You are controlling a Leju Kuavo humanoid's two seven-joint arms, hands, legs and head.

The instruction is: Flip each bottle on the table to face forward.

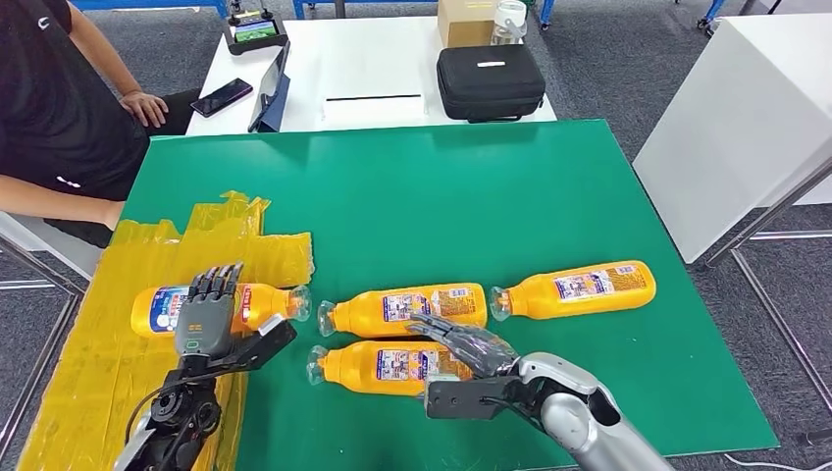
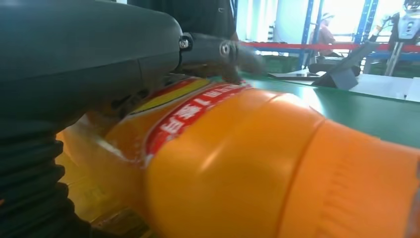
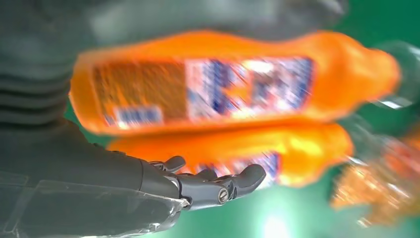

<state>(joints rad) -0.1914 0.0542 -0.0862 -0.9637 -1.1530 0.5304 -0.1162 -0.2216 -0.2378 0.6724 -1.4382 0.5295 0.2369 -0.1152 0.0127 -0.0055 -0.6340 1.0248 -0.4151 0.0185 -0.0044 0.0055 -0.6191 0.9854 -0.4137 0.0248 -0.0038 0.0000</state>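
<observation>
Green bench with four orange bottles lying on their sides, two robot hands at the near edge.

Green table (image 1: 412, 196): carries all the bottles; a white table (image 1: 373, 69) stands beyond its far edge. Yellow plastic sheet (image 1: 108, 324): crumpled, covering the bench's near-left corner. Person (image 1: 49, 108): seated at the far-left corner. Black case (image 1: 490, 80): on the white table. Right bottle (image 1: 577, 288): near the right edge, lying apart from the rest. Middle bottle (image 1: 407, 307): centre of the near half, back label up. Front bottle (image 1: 383, 366): just beside it, closest to the near edge. Left bottle (image 1: 211, 306): on the yellow sheet, cap toward the middle bottle. Right hand (image 1: 469, 345): fingers outstretched and open, lying over the middle and front bottles, gripping nothing. Left hand (image 1: 208, 314): fingers extended flat on top of the left bottle, thumb beside it; resting on it, not closed around it.
</observation>
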